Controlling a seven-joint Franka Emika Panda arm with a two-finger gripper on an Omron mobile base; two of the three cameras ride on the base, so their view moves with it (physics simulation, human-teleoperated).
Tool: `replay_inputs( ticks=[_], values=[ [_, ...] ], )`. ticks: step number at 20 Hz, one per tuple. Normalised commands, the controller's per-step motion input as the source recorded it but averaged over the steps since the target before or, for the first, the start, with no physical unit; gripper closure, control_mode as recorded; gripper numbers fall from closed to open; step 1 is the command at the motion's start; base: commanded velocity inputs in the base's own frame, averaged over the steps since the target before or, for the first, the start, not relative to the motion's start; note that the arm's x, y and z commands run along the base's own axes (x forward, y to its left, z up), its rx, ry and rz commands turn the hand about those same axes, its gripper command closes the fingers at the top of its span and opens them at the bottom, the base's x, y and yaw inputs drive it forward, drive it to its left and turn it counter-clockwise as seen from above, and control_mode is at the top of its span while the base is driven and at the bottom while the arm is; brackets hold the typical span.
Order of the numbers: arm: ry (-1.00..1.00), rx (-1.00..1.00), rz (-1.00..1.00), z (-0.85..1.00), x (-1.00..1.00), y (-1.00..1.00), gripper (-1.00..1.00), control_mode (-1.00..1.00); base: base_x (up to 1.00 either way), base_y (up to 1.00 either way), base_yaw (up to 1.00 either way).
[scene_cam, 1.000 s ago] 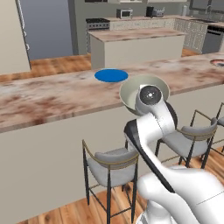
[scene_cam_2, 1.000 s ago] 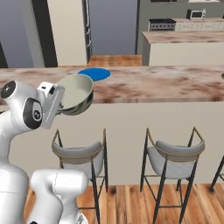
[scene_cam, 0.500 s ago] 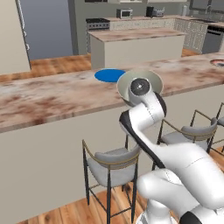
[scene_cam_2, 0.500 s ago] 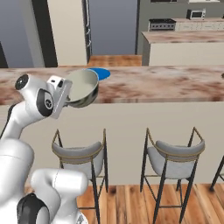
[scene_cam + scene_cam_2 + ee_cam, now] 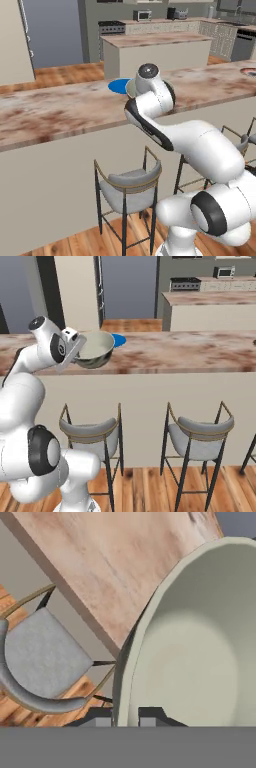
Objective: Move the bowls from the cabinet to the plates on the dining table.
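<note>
Gripper [image 5: 125, 716] shut tight on the rim of a bowl [image 5: 95, 349], one finger inside and one outside. Bowl up in the air, tipped a little, over the near edge of the dining table [image 5: 190, 353]. Pale beige inside, grey stone look outside. Bowl also big in the hand view [image 5: 192, 642], with the table top behind it and a stool [image 5: 42, 662] down below. From the left base view, just a thin bit of bowl [image 5: 131, 89] peeking out beside the arm's round wrist. Blue plate [image 5: 118, 340] flat on the table, just behind the bowl, not touching it. Same plate [image 5: 119, 86] close to the wrist in the left base view. More stools [image 5: 200, 433] along the table's near side.
</note>
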Motion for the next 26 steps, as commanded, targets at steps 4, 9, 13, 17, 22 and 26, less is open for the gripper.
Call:
replay_inputs(
  ticks=[4, 9, 13, 17, 22, 26],
  values=[
    [0.1, 0.28, -0.02, 0.39, 0.27, 0.31, 1.0, -1.0, 0.0, 0.0, 0.0],
    [0.08, 0.22, 0.0, 0.33, 0.18, 0.27, 1.0, -1.0, 0.0, 0.0, 0.0],
    [0.08, 0.09, 0.0, 0.07, 0.32, 0.2, 1.0, -1.0, 0.0, 0.0, 0.0],
    [0.01, -0.06, -0.03, 0.0, 0.2, 0.14, 1.0, -1.0, 0.0, 0.0, 0.0],
    [0.0, -0.32, -0.06, 0.0, 0.2, 0.1, 1.0, -1.0, 0.0, 0.0, 0.0],
    [0.0, -0.39, -0.07, 0.0, 0.41, 0.02, 1.0, -1.0, 0.0, 0.0, 0.0]
  ],
)
